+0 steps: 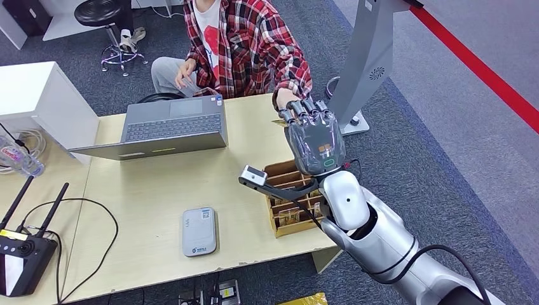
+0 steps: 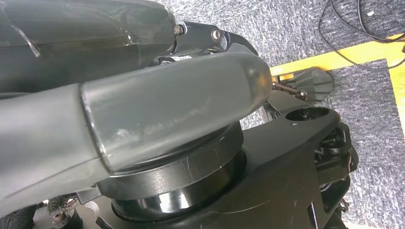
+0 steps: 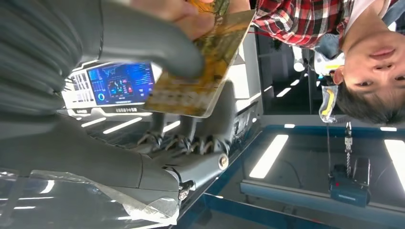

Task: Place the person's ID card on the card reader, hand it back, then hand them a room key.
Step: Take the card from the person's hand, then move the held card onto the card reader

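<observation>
My right hand [image 1: 316, 136] is raised over the table's far edge, toward the person in a plaid shirt [image 1: 248, 44]. In the right wrist view its thumb [image 3: 157, 45] presses a golden patterned room key card [image 3: 200, 81] against its fingers [image 3: 191, 138]. The person's fingers [image 3: 191, 14] grip the same card at its other end. In the head view the person's hand [image 1: 287, 98] meets my fingertips, and a sliver of the card [image 1: 278, 122] shows there. The grey card reader [image 1: 199, 230] lies on the table with nothing on it. My left hand [image 2: 167, 109] hangs low, holding nothing.
A wooden box [image 1: 289, 219] with several similar cards in slots stands under my right forearm. An open laptop [image 1: 171, 127] sits at the table's far side and a black remote controller with cables at the near left. A grey stand [image 1: 365, 63] rises at the right.
</observation>
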Robot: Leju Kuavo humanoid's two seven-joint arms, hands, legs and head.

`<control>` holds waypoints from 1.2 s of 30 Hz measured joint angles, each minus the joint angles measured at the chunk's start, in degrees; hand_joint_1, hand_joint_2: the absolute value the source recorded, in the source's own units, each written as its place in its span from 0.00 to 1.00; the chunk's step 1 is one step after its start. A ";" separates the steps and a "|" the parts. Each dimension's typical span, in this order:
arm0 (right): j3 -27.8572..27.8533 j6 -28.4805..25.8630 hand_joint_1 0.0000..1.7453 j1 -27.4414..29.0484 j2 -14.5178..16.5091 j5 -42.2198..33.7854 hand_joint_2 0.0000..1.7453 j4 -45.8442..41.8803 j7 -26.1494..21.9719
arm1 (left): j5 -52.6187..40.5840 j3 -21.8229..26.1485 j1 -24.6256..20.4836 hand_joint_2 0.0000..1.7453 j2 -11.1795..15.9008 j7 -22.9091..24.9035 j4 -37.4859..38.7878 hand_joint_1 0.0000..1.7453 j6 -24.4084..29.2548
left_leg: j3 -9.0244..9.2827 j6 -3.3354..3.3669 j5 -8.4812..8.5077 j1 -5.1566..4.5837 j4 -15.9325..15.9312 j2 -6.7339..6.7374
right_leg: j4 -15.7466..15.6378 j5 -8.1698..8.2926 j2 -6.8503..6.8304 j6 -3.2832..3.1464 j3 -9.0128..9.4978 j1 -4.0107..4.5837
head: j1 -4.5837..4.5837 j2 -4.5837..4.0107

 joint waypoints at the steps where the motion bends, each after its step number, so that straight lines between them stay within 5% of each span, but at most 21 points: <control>1: 0.00 -0.01 1.00 0.00 -0.01 0.00 1.00 -0.08 -0.04 | 0.00 0.00 0.00 0.00 0.00 0.00 0.01 0.00 0.00 | 0.00 0.00 0.00 0.00 0.00 0.00 | 0.00 0.00 0.00 0.00 0.00 0.00 | 0.00 0.00; 24: -0.01 -0.29 1.00 0.01 -0.27 0.03 1.00 -0.27 -0.54 | 0.02 0.00 0.00 0.00 -0.02 0.00 0.08 0.00 0.01 | 0.00 0.00 0.00 0.00 0.00 0.00 | 0.00 0.00 0.00 0.00 0.00 0.00 | 0.00 0.00; 36: 3.63 1.67 1.00 2.77 2.05 -2.22 1.00 -0.45 -7.95 | -0.04 0.00 -0.03 0.00 -0.04 0.07 0.08 0.00 -0.07 | -0.03 0.00 0.00 0.01 -0.01 -0.01 | 0.00 0.00 -0.01 0.00 0.01 0.01 | 0.00 0.00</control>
